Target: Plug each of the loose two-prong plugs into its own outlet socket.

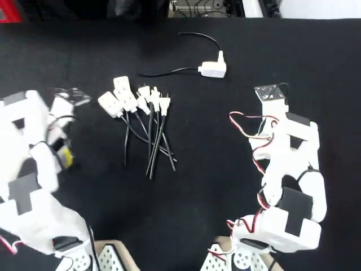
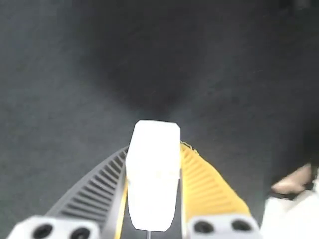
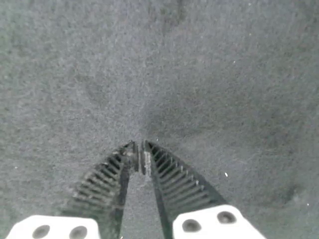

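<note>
Clearly, the left tool (image 2: 154,148) clamps a white socket (image 2: 152,191), while the right tool (image 3: 139,151) sits pinched closed on nothing.

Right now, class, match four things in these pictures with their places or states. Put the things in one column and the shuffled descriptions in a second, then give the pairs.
Things:
1. left tool
2. right tool
3. joined plug and socket
4. cluster of loose plugs and sockets

Descriptions:
A. shut, empty, over black cloth
B. lying alone, apart from the others
C. shut on a white connector
D. heaped together, black cords fanned out

Pairs: 1-C, 2-A, 3-B, 4-D
</note>
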Controlling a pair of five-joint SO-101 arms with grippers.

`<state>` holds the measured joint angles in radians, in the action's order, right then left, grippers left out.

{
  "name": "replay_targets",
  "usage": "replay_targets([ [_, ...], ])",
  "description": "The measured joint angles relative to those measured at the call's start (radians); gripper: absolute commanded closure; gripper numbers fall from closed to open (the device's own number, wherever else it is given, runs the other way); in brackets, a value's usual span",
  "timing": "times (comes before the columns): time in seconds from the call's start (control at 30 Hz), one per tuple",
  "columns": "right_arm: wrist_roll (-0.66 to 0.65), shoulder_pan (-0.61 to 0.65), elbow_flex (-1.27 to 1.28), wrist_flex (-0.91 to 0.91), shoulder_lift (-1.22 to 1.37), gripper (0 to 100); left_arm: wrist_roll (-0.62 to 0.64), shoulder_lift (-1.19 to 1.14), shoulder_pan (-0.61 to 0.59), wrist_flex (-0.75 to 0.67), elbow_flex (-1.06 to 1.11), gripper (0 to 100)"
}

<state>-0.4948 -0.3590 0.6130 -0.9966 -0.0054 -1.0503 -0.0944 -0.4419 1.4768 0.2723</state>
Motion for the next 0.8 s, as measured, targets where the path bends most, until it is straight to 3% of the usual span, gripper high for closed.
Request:
replay_targets([
  [0.27,0.0,0.0,0.0,0.0,0.0,98.6,0.198,0.133,0.272,-0.313,0.33,96],
  [0.37,0.0,0.0,0.0,0.0,0.0,98.6,0.215,0.133,0.356,-0.373,0.394,90],
  [0.53,0.0,0.0,0.0,0.0,0.0,98.6,0.226,0.147,0.388,-0.394,0.4,79],
  [0.8,0.0,0.0,0.0,0.0,0.0,98.6,0.212,0.15,0.379,-0.394,0.381,79],
])
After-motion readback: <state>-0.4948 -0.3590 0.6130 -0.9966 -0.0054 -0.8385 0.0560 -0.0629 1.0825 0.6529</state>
